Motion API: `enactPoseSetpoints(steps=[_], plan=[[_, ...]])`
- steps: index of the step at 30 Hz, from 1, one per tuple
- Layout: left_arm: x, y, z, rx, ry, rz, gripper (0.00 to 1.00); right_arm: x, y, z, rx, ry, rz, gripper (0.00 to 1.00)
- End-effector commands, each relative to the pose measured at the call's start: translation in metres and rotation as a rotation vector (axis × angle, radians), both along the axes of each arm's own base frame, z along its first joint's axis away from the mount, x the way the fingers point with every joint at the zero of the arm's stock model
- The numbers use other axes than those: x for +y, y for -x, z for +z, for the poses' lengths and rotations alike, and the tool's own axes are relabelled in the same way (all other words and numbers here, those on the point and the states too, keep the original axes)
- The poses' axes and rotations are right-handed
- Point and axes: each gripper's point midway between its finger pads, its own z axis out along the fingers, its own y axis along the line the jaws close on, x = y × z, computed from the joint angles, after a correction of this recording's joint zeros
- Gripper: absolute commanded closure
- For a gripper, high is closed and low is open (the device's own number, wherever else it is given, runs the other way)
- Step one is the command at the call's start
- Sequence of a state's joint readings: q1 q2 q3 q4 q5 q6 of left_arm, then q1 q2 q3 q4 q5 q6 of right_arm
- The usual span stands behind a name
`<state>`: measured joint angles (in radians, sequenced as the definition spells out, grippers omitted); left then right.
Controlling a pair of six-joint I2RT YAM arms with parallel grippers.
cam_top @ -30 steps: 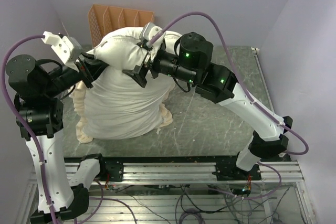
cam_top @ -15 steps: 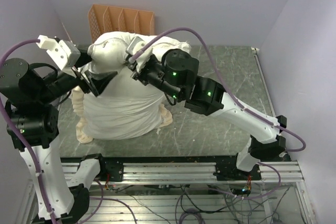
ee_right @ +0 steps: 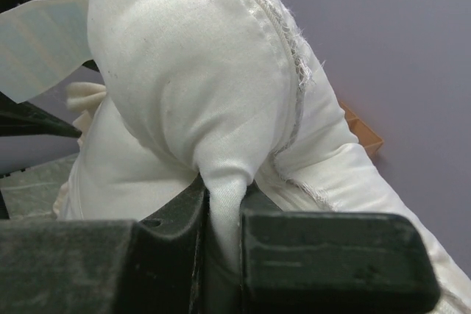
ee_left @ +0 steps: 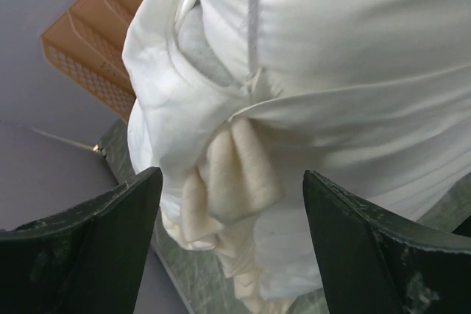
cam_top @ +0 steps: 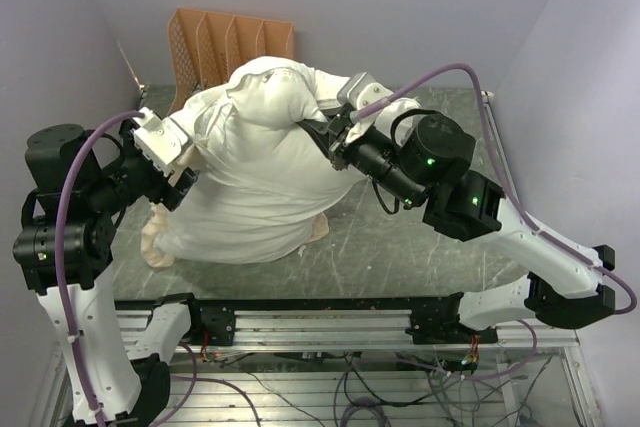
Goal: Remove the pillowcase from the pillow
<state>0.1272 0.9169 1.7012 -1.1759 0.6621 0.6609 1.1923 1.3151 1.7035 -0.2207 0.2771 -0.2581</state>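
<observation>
Left fingers spread wide, gripping nothing; pillowcase frill bunched just beyond them, untouched. Right fingers clamped on zippered white corner, pillow I judged, bulging above them. Pillowcase not off, I reckoned; most left. Couldn't see how much pillow sat inside; grey face mostly hidden.

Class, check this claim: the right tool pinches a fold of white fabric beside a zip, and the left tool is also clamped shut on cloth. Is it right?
Not quite. The left tool stands open, gripping nothing, as the left wrist view shows. The right tool does pinch the fold of white fabric beside the zip.
</observation>
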Motion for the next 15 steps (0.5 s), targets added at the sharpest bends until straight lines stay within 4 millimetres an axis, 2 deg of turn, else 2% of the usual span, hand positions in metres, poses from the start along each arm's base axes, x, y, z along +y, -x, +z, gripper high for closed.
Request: enactPoseSetpoints(steps=[1,4,8,11,15], plan=[[0.012,-0.007,-0.004,-0.046,-0.077,0.040,0.15,-0.014,0.011,0.026,-0.019,-0.106,0.033,1.00],[-0.002,-0.005,-0.008,-0.021,-0.024,-0.036,0.22,-0.017,0.016,0.033,-0.018,-0.124,0.054,1.00],[-0.011,-0.006,-0.026,0.038,0.015,-0.087,0.48,-0.021,0.016,0.037,-0.018,-0.135,0.046,1.00],[-0.002,-0.011,-0.049,0.060,-0.029,-0.054,0.68,-0.029,0.014,0.041,-0.020,-0.150,0.013,1.00],[0.013,-0.014,-0.090,0.125,-0.105,-0.001,0.84,-0.045,0.010,0.052,-0.033,-0.194,-0.039,1.00]])
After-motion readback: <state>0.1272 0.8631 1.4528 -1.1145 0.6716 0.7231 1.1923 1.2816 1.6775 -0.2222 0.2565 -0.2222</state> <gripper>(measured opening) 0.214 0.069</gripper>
